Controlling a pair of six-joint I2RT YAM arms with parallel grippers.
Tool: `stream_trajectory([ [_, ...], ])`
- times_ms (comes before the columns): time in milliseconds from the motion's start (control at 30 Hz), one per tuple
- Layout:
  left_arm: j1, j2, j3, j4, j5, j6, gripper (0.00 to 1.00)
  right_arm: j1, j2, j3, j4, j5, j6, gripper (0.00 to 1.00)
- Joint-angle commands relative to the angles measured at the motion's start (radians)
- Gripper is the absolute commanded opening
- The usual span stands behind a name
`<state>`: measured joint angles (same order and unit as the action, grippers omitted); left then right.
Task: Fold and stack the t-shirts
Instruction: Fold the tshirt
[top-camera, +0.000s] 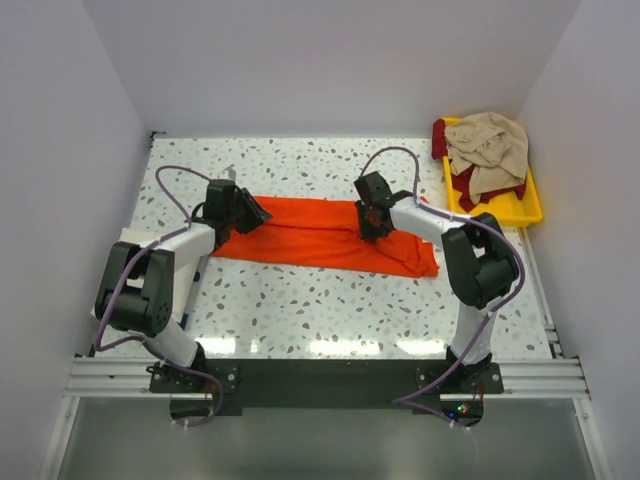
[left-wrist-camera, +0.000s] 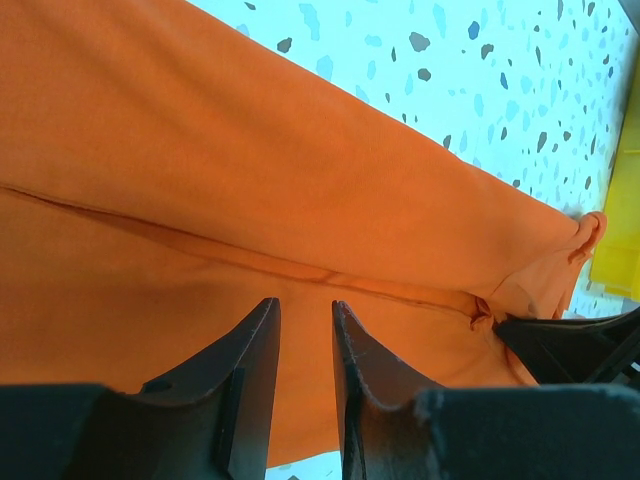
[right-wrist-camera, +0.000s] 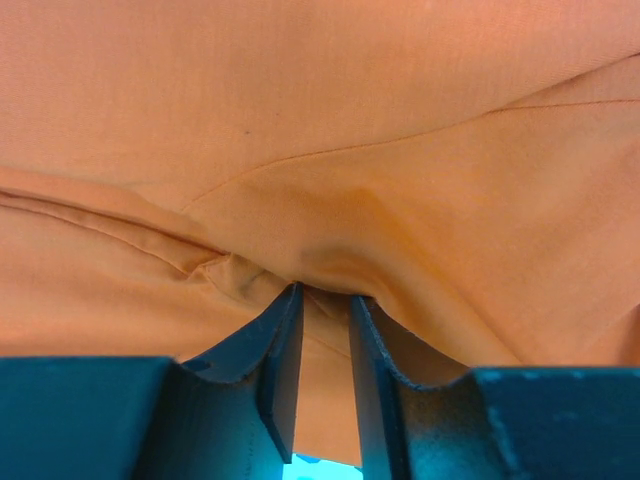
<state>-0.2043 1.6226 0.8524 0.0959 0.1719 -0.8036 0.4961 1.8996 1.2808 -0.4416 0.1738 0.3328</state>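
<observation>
Orange t-shirt (top-camera: 320, 235) lies in a long strip, left to right across the middle of the speckled table (top-camera: 330, 305); beige and dark red tees (top-camera: 487, 150) are heaped in the yellow tray (top-camera: 532, 205) at far right. My right gripper (right-wrist-camera: 325, 292) is slightly open at a puckered fold right of the strip's middle. My left gripper (left-wrist-camera: 305, 305) hovers slightly open above the strip's left part

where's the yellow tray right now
In the top view the yellow tray sits in the far right corner of the table, just beyond the orange t-shirt, holding the beige t-shirt and dark red t-shirt.
</observation>
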Motion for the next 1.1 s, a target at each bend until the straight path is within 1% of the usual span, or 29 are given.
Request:
stream_trajectory([
  [0,-0.003,0.003,-0.004,0.036,0.009,-0.003,0.32,-0.005,-0.001,0.002,-0.002,0.023,-0.015,0.28],
  [133,-0.003,0.002,-0.004,0.033,0.009,-0.003,0.32,-0.004,-0.008,0.000,-0.005,0.024,-0.011,0.16],
  [200,-0.003,0.003,-0.004,0.033,0.009,-0.003,0.32,-0.005,-0.010,0.003,-0.008,0.024,-0.015,0.14],
  [367,-0.003,0.000,-0.007,0.031,0.006,-0.002,0.31,-0.005,-0.017,0.014,-0.028,0.024,-0.018,0.06],
  [467,-0.003,-0.001,-0.007,0.028,0.003,-0.003,0.31,-0.004,-0.027,0.023,-0.055,0.003,-0.020,0.04],
  [600,-0.003,-0.003,-0.009,0.025,0.001,-0.002,0.31,-0.004,-0.027,0.075,-0.121,-0.052,-0.032,0.02],
  [900,-0.003,-0.004,-0.015,0.025,0.006,-0.003,0.31,-0.004,-0.042,0.149,-0.220,-0.129,-0.040,0.02],
  [1067,-0.003,-0.004,-0.015,0.025,0.009,-0.003,0.30,-0.005,-0.014,0.183,-0.239,-0.220,-0.034,0.02],
])
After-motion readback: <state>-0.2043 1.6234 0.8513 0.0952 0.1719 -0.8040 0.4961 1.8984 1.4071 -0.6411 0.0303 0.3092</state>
